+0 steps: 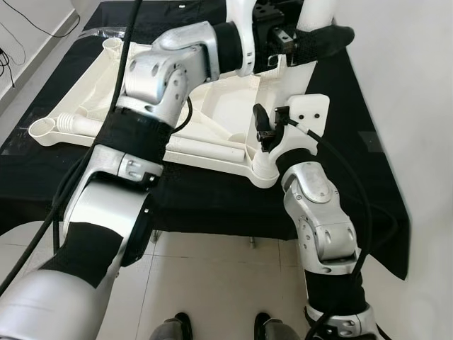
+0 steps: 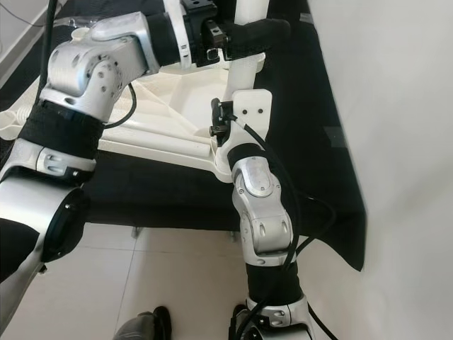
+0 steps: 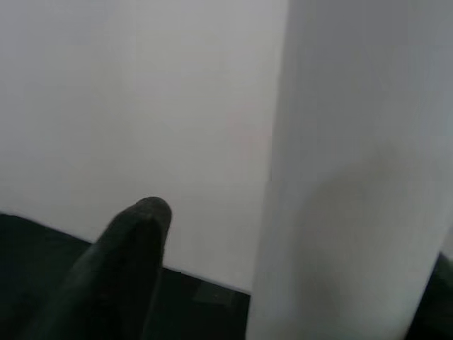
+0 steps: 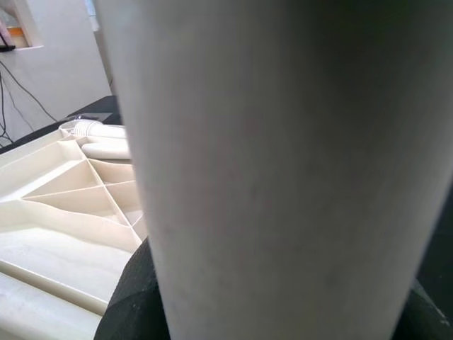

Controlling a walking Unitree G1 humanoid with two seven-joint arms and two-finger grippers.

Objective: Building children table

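Observation:
The white children's tabletop lies upside down on a black cloth, its ribs facing up. A white table leg stands upright at its near right corner. My left gripper reaches across and is open around the upper part of that leg. One black finger is apart from the leg. My right gripper is around the same leg lower down, a black finger showing in the eye views beside its white wrist plate. A second leg lies loose on the tabletop.
The black cloth hangs over the near edge of the low surface. A white wall stands close on the right. Tiled floor lies below, with cables at the far left. An empty corner socket is at the near left.

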